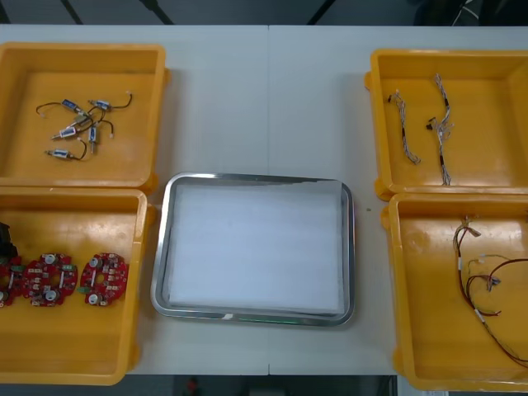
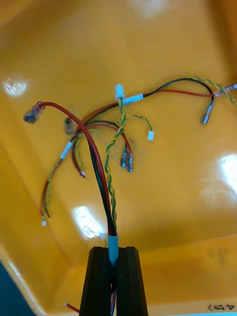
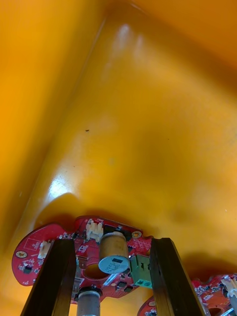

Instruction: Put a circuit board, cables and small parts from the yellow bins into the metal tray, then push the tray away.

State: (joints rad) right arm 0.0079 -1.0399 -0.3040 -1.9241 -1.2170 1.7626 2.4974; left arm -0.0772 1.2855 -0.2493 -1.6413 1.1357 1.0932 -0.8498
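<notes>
the yellow bins (image 1: 25,148) were glossy, smooth plastic with bright glare spots. the metal tray (image 1: 348,247) had a polished, mirror-like rim and a matt white inside. the red and yellow cables (image 2: 110,219) wore smooth plastic sheathing.

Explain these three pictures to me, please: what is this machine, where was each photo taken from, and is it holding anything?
This is a two-armed robot sorting parts on a table. The wide picture looks down from above its arms. A metal tray, white inside and bare, sits between four yellow bins. The bins hold small metal parts, red circuit boards, twisted cables and red and yellow cables. The two upright pictures come from cameras on the wrists, so each arm's black fingers rise from the bottom. The right gripper is shut on a bundle of those red and yellow cables. The left gripper is open, astride one circuit board.
</notes>
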